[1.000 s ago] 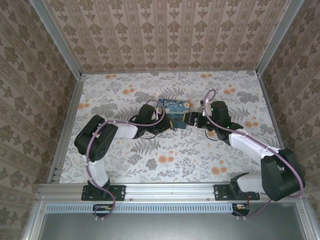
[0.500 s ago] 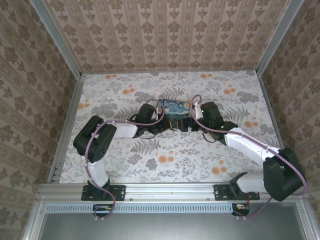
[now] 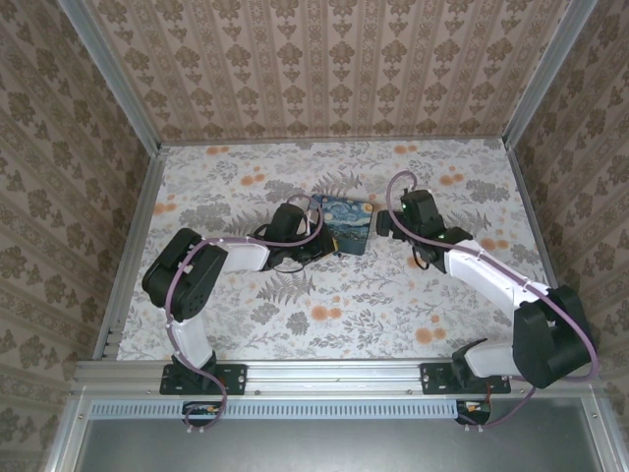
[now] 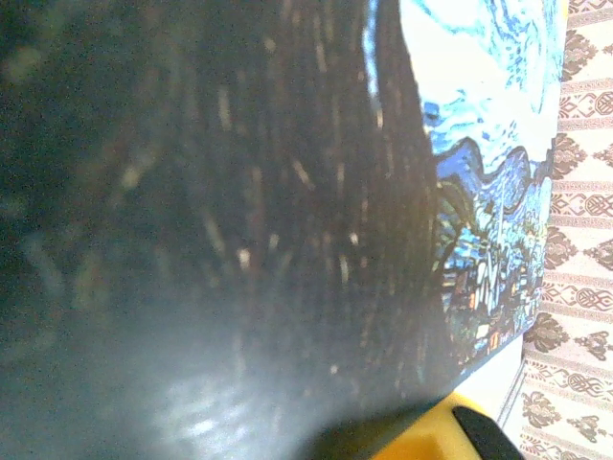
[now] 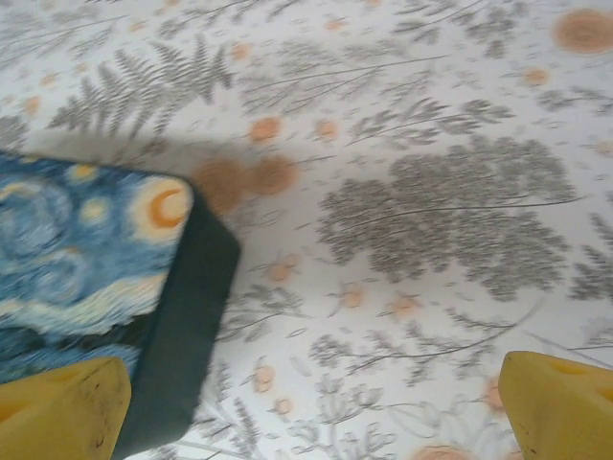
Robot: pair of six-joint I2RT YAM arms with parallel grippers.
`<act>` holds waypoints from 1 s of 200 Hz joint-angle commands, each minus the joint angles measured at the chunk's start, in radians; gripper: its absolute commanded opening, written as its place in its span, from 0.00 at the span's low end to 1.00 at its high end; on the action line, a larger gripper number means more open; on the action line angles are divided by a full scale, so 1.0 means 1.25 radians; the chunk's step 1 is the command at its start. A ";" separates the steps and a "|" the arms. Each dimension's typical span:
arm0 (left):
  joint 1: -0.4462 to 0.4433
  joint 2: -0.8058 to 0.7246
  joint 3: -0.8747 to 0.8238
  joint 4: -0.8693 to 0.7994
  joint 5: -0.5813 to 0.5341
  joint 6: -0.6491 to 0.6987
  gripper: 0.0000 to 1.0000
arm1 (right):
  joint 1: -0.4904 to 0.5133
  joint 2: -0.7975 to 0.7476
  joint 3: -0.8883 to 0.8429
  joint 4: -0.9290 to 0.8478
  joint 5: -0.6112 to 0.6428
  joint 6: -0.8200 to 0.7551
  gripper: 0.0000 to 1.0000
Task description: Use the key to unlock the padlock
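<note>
Your right gripper stands wide open just right of the printed box. Your left gripper is closed at its left edge.

Black-jointed left arm and right arm, white shells, looped purple cables, yellow pincer fingertips

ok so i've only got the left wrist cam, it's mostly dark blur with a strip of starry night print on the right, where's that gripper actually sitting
Observer: From above, the left gripper is right up against the near-left side of the Starry Night box.
Operator: and the right one, is it on the box too
Observer: No. The right gripper is wide open with nothing held, off the box's right side. A corner of the box lies just beside one yellow fingertip.
</note>
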 commanded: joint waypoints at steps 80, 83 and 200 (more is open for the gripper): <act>0.006 -0.023 0.050 -0.014 0.015 0.030 0.00 | -0.010 -0.078 -0.092 0.107 0.035 -0.087 1.00; 0.006 -0.023 0.050 -0.016 0.015 0.031 0.00 | -0.010 -0.078 -0.096 0.112 0.020 -0.090 1.00; 0.004 -0.020 0.059 -0.021 0.017 0.017 0.00 | 0.180 0.036 -0.129 0.233 -0.187 -0.129 0.78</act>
